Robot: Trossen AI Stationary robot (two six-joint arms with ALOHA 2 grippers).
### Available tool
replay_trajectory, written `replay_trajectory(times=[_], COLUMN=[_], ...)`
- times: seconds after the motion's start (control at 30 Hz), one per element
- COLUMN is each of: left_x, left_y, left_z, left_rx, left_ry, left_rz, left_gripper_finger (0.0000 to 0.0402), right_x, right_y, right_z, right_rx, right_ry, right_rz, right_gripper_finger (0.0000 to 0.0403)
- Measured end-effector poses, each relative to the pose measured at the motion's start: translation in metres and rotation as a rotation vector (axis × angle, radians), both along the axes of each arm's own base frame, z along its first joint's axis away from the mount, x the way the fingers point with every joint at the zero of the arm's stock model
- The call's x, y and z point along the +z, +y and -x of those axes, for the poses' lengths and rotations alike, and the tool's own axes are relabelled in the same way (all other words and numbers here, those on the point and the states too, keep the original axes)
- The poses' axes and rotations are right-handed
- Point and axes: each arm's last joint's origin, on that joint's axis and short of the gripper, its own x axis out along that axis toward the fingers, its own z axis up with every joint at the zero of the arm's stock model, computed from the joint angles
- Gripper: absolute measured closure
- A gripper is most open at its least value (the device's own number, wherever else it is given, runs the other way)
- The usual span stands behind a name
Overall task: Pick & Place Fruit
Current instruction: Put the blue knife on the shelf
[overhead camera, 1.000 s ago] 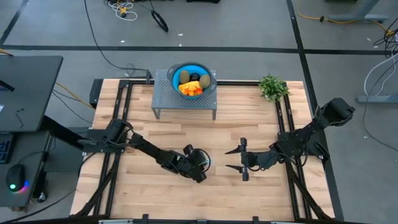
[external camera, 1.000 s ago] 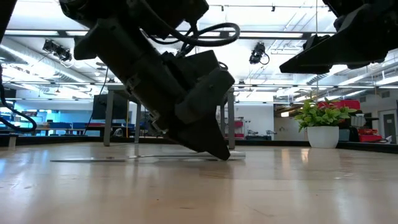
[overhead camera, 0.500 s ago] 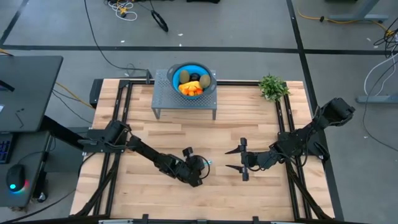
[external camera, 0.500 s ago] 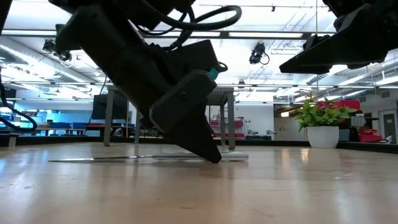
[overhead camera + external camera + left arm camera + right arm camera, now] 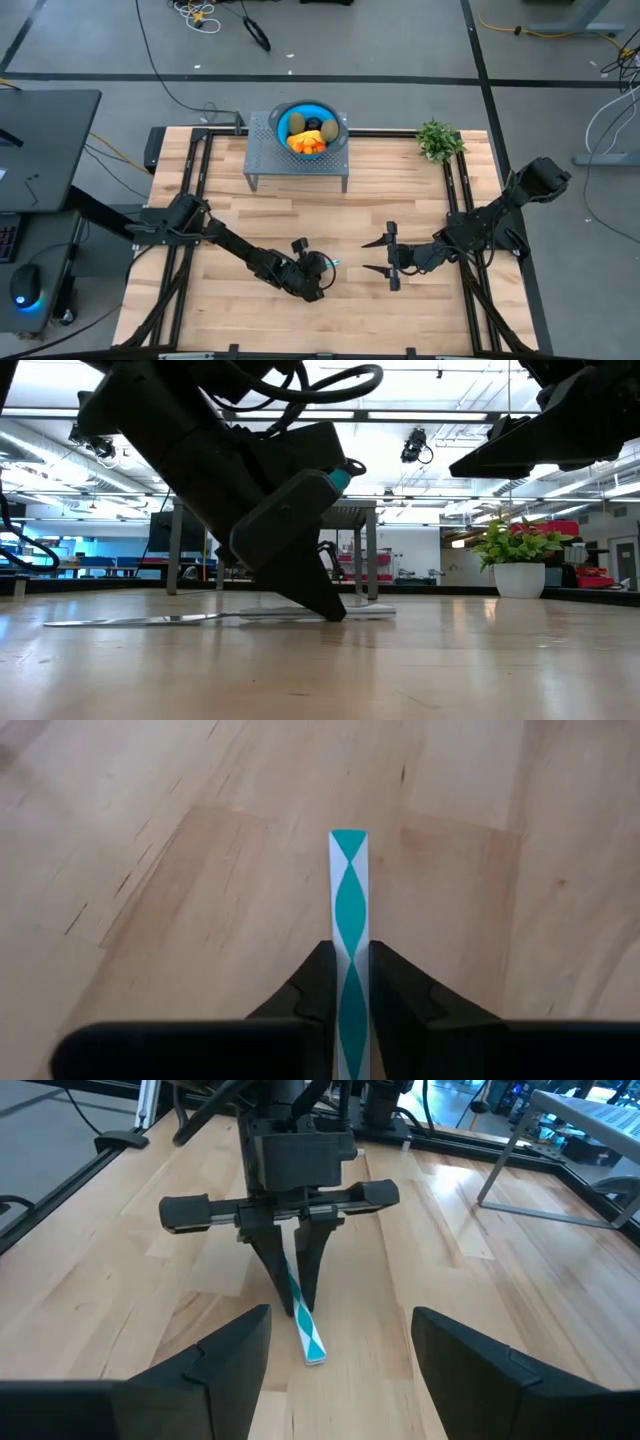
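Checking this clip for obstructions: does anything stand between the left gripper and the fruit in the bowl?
Nothing visible lies on the table between them, but the left gripper is shut on the knife, so it is occupied. The fruit sits in the blue bowl on a raised metal stand.

Both arms are dark, near-black, jointed links. The left gripper (image 5: 294,1295) carries a wide black crossbar with tapering wedge fingers (image 5: 300,575). A looping black cable (image 5: 330,385) rides above its wrist.

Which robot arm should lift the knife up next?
The left arm, most likely. The left gripper is already shut on the knife by its teal-patterned handle, low on the table. The right gripper hangs open beside it, holding nothing.
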Motion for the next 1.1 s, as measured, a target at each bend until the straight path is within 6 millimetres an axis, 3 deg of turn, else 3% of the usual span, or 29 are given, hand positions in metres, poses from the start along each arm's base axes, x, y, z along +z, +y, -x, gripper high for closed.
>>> replay_trajectory(times=[0.23, 0.4, 0.67, 1.1], left_x=[0.005, 0.022, 0.047, 0.050], left_y=[0.001, 0.000, -0.001, -0.021], left_z=[0.001, 0.008, 0.019, 0.031], left_rx=[-0.009, -0.093, -0.201, -0.619], left_ry=[-0.001, 0.029, 0.081, 0.199], left_rz=[-0.004, -0.049, -0.126, -0.209], left_gripper_finger=[0.0331, 0.0356, 0.0356, 0.0353], right_x=[0.000, 0.000, 0.000, 0.000], right_y=[0.000, 0.000, 0.000, 0.000], right_z=[0.000, 0.000, 0.000, 0.000], right_rx=[0.000, 0.000, 0.000, -0.005], right_ry=[0.000, 0.000, 0.000, -0.001], right_rz=[0.000, 0.000, 0.000, 0.002], right_gripper_finger=[0.0149, 0.0149, 0.0149, 0.0149])
